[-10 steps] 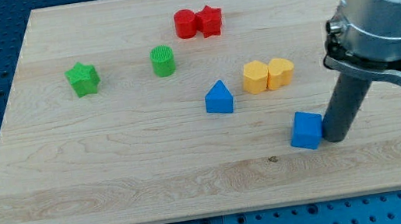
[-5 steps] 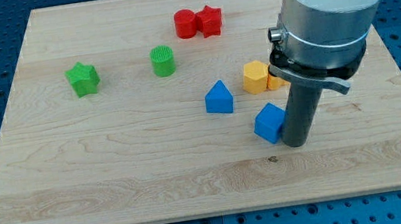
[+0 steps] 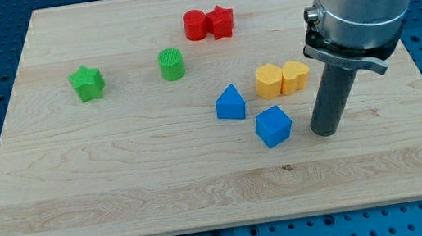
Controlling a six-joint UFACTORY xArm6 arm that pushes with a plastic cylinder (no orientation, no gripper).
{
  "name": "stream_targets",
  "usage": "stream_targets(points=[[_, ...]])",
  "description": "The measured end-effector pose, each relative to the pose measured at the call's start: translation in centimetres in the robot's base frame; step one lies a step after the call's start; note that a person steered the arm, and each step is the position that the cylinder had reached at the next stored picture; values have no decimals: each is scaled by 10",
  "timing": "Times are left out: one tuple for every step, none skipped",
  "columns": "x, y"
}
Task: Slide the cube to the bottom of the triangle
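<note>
Wooden tabletop (image 3: 122, 188) sitting on a blue pegboard base, that's the whole scene. So my tip (image 3: 327, 131) is down on the wood near the view's right, and the blue cube (image 3: 273, 126) sits just to its left, close but with a sliver of wood showing between us, not touching. No hand on this arm, only the rod, so nothing spread or pinched to report.

The cube is turned a bit on its corner and lies just below and to the right of the blue triangle (image 3: 230, 103), near it but apart. Right above the cube, toward the view's top, are two yellow blocks (image 3: 282, 78) pressed side by side, the closest clutter to my rod. Further up there's a red cylinder (image 3: 195, 24) touching a red star-ish block (image 3: 221, 22). Way off to the view's left are a green cylinder (image 3: 172, 64) and a green star (image 3: 88, 82), well clear of everything
</note>
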State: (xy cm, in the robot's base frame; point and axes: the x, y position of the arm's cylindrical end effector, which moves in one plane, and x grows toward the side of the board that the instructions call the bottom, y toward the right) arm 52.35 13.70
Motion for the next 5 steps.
stream_targets(points=[[-1,0],[-1,0],[-1,-14],[-1,-21],[-1,-21]])
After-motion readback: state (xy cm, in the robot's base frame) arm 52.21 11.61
